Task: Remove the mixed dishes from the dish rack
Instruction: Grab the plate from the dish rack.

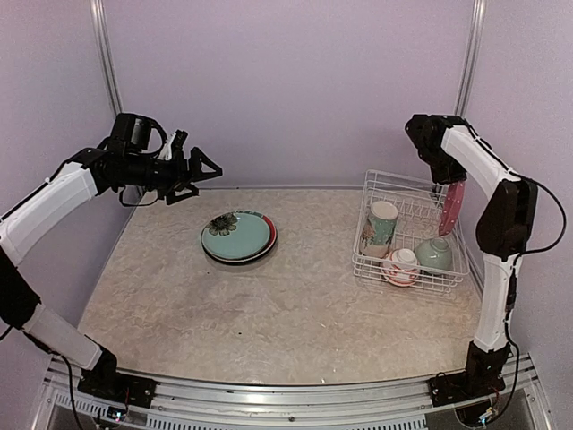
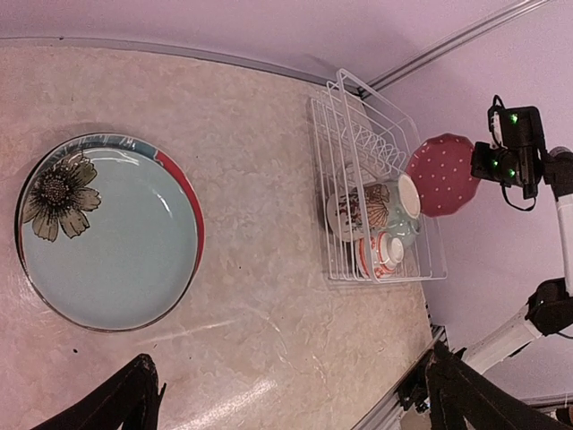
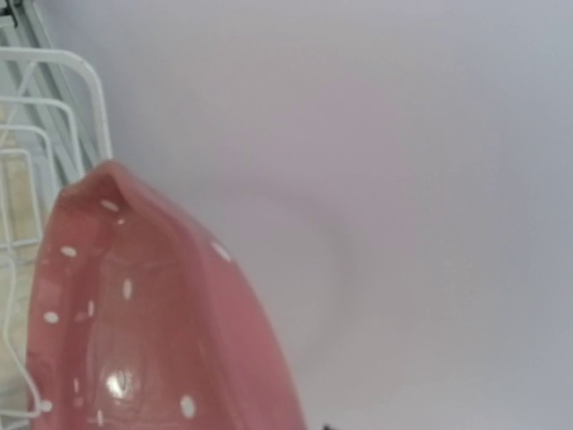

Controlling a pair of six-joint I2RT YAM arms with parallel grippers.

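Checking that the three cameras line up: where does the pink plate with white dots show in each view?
Top external: the pink plate is at the right, on edge over the dish rack's far right corner.
Left wrist: the pink plate is right of centre, at the dish rack's right side.
Right wrist: the pink plate fills the lower left, close up.
Shared landmark: the dish rack, whose wires show at the left edge here.

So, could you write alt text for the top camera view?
The right gripper holds a pink dotted plate on edge over the white dish rack, which contains a mug, a mint bowl and a pink-white bowl. The left gripper is open, raised near two stacked plates on the table.
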